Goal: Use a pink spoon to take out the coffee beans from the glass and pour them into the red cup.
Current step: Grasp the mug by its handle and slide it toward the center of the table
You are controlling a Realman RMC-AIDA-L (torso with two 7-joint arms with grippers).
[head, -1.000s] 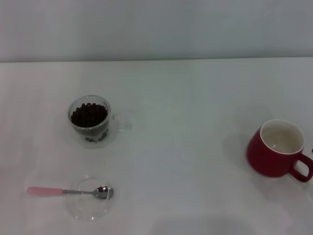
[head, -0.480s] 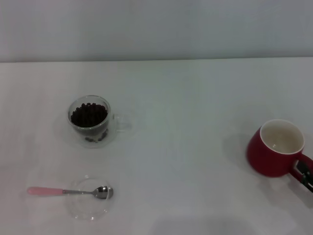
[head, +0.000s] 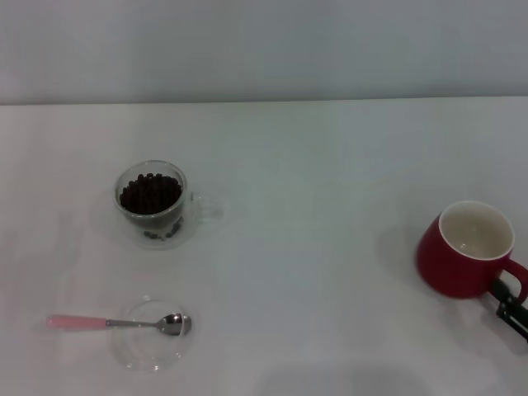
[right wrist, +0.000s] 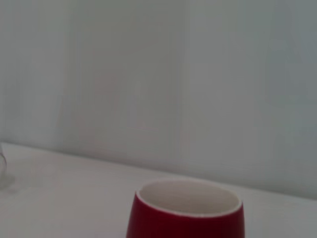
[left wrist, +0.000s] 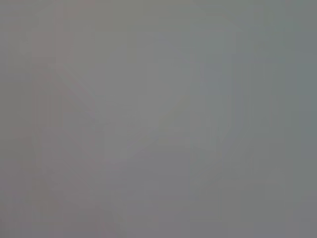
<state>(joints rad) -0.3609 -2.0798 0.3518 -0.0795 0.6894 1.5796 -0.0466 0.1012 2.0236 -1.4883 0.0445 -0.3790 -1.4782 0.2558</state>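
The glass (head: 151, 200) stands at the left of the white table, with the dark coffee beans (head: 149, 193) heaped inside. The pink spoon (head: 115, 322) lies in front of it, its metal bowl resting on a flat clear saucer (head: 150, 337) and its pink handle pointing left. The red cup (head: 464, 249) stands at the right with a white, empty inside; it also shows close up in the right wrist view (right wrist: 185, 218). My right gripper (head: 510, 304) shows as a dark tip at the right edge, right by the cup's handle. My left gripper is out of view.
The table (head: 313, 165) is plain white, with a grey wall behind its far edge. The left wrist view shows only flat grey. A sliver of clear glass (right wrist: 2, 166) shows at the edge of the right wrist view.
My right gripper has come into the head view at the right edge and now sits by the red cup's handle. The cup, glass and spoon have not moved.
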